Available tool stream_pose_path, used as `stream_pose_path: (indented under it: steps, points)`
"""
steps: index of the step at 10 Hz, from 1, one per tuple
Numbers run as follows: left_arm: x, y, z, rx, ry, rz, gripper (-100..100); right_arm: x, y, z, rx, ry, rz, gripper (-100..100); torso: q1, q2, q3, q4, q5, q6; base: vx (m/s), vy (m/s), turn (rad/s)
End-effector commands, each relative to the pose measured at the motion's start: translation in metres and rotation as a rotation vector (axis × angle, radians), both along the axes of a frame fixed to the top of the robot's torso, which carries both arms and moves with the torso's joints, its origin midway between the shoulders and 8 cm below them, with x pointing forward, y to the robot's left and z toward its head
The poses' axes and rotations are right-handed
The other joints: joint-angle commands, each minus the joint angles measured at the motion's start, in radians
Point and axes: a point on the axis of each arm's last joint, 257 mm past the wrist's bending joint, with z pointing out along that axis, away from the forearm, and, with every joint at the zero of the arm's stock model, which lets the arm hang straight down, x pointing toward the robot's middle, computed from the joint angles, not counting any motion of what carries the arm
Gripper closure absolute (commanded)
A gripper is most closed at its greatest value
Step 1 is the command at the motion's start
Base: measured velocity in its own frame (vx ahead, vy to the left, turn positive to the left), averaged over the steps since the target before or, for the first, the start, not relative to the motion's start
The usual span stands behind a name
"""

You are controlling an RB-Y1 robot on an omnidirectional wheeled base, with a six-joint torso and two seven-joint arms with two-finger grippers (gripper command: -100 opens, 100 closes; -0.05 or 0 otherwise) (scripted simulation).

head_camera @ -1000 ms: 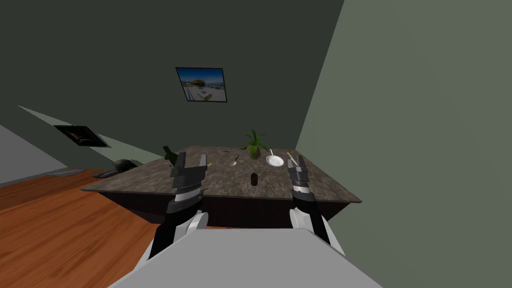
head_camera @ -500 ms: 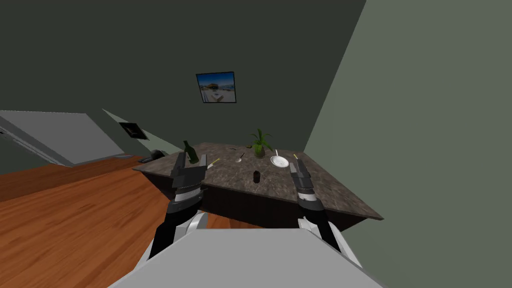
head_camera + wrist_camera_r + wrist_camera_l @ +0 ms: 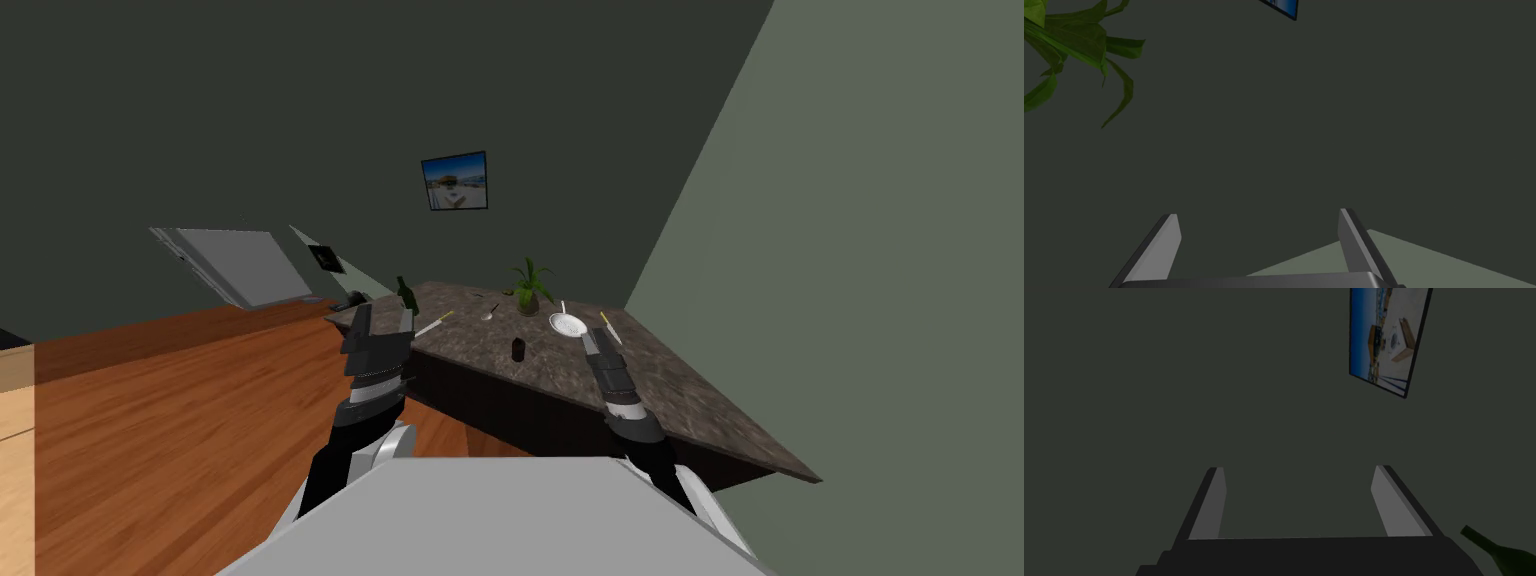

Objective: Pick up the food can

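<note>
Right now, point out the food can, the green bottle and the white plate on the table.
dark food can (image 3: 518, 349), head view, middle of its side.
green bottle (image 3: 407, 297), head view, on its body below the neck.
white plate (image 3: 567, 324), head view, bare centre of the plate.

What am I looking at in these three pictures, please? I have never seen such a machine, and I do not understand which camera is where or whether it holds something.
This is a simulated robot with two arms. The wide picture comes from a camera on its head, looking down past its arms at a table. The other two come from cameras on its hands: one looks along the left fingers, the other along the right fingers. On the table are a small dark can, which it should pick up, a green bottle, a potted plant and a white plate. Both pairs of fingers are open and hold nothing; the can is untouched.
</note>
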Motion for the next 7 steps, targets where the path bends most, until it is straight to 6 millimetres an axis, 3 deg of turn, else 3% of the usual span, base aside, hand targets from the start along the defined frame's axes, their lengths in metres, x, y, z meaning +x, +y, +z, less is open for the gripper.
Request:
stream_pose_path:
  steps: [1, 7]
  points:
    - [0.000, 0.000, 0.000, 0.000, 0.000, 0.000, 0, -0.010, 0.003, -0.008, -0.055, 0.017, 0.006, -100, 0.000, 0.000, 0.000, 0.000, 0.000, 0.000, -0.047, -0.063, 0.253]
    - [0.000, 0.000, 0.000, 0.000, 0.000, 0.000, 0, -0.034, 0.010, -0.034, -0.224, 0.089, 0.035, -100, 0.001, -0.001, 0.000, 0.000, 0.000, 0.000, -0.050, -0.042, 0.244]
